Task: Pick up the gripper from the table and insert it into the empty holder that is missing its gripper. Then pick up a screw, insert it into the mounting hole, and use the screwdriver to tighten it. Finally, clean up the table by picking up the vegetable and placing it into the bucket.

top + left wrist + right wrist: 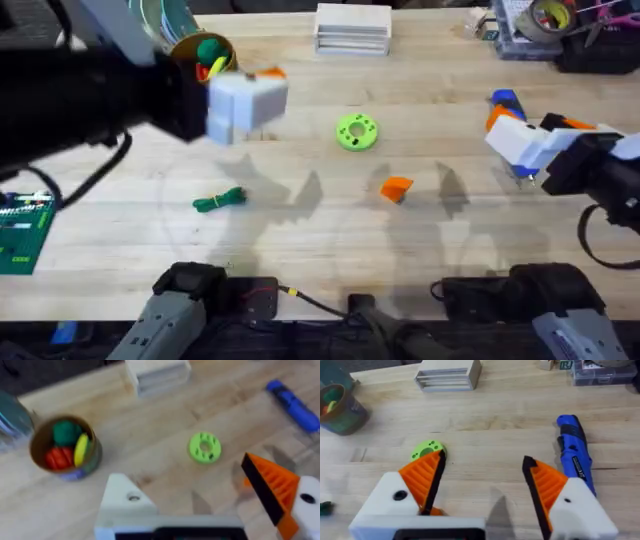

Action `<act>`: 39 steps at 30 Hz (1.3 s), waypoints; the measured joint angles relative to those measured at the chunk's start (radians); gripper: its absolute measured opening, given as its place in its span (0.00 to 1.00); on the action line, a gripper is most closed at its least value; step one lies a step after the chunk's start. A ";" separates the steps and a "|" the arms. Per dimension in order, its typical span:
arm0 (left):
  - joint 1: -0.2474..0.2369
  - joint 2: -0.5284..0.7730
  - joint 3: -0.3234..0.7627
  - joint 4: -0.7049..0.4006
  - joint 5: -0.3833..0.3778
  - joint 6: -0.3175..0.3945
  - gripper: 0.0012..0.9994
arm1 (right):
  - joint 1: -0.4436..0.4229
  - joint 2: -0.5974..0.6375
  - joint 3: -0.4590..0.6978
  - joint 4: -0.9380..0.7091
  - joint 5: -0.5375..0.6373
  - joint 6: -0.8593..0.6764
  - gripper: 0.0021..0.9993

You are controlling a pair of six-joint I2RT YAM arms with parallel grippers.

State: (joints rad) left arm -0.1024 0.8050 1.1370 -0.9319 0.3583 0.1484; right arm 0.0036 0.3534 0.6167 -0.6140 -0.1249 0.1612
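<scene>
The orange ribbed gripper (396,188) lies on the table right of centre. My left gripper (258,86) hangs open high over the back left. One of its fingers is a bare white holder (122,502) with the dark mounting hole (133,496); the other carries an orange pad (272,487). My right gripper (530,130) is open at the right, just in front of the blue screwdriver (575,452). The green vegetable (220,200) lies front left. The bucket (65,447) stands at the back left with toy pieces inside. The screws stand in the lime-green disc.
A lime-green disc with holes (357,131) sits mid-table. A white slatted box (352,28) stands at the back centre. Tape and clutter (550,20) fill the back right corner. A green circuit board (20,230) lies at the left edge.
</scene>
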 joint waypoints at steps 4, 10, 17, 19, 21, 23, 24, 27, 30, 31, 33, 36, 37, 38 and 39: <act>-0.005 0.007 0.000 0.142 0.005 0.000 0.99 | 0.000 0.000 0.000 0.000 0.000 0.000 0.99; -0.027 0.005 -0.047 0.336 0.016 0.001 0.99 | 0.000 0.000 0.000 0.000 0.000 0.000 0.99; -0.035 -0.113 -0.330 0.694 0.078 0.000 0.99 | 0.000 0.000 0.000 0.000 0.000 0.000 0.99; -0.036 -0.166 -0.435 0.804 0.093 -0.006 0.99 | 0.000 0.000 0.000 0.000 0.000 0.000 0.99; -0.036 -0.227 -0.537 0.897 0.101 -0.021 0.99 | 0.000 0.000 0.000 0.000 0.000 0.000 0.99; -0.036 -0.283 -0.620 0.970 0.106 -0.032 0.99 | 0.000 0.000 0.000 0.000 0.000 0.000 0.99; -0.036 -0.311 -0.660 1.009 0.109 -0.036 1.00 | 0.000 0.000 0.000 0.000 0.000 0.000 0.99; -0.036 -0.400 -0.778 1.118 0.113 -0.044 0.99 | 0.000 0.000 0.000 0.000 0.000 0.000 0.99; -0.036 -0.473 -0.874 1.191 0.116 -0.048 0.99 | 0.000 0.000 0.000 0.000 0.000 0.000 0.99; -0.036 -0.496 -0.901 1.205 0.116 -0.049 0.99 | 0.000 0.000 0.000 0.000 0.000 0.000 0.99; -0.036 -0.540 -0.947 1.217 0.117 -0.052 0.99 | 0.000 0.000 0.000 0.000 0.000 0.000 0.99; -0.036 -0.595 -0.996 1.220 0.117 -0.052 0.99 | 0.000 0.000 0.000 0.000 0.000 0.000 0.99; -0.036 -0.614 -1.011 1.220 0.117 -0.052 0.99 | 0.000 0.000 0.000 0.000 0.000 0.000 0.99; -0.036 -0.629 -1.022 1.221 0.116 -0.052 0.99 | 0.000 0.000 0.000 0.000 0.000 0.000 0.99; -0.036 -0.646 -1.033 1.221 0.116 -0.052 0.99 | 0.000 0.000 0.000 0.000 0.000 0.000 0.99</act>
State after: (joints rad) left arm -0.1383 0.1593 0.1035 0.2886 0.4747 0.0963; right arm 0.0036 0.3534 0.6167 -0.6140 -0.1252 0.1612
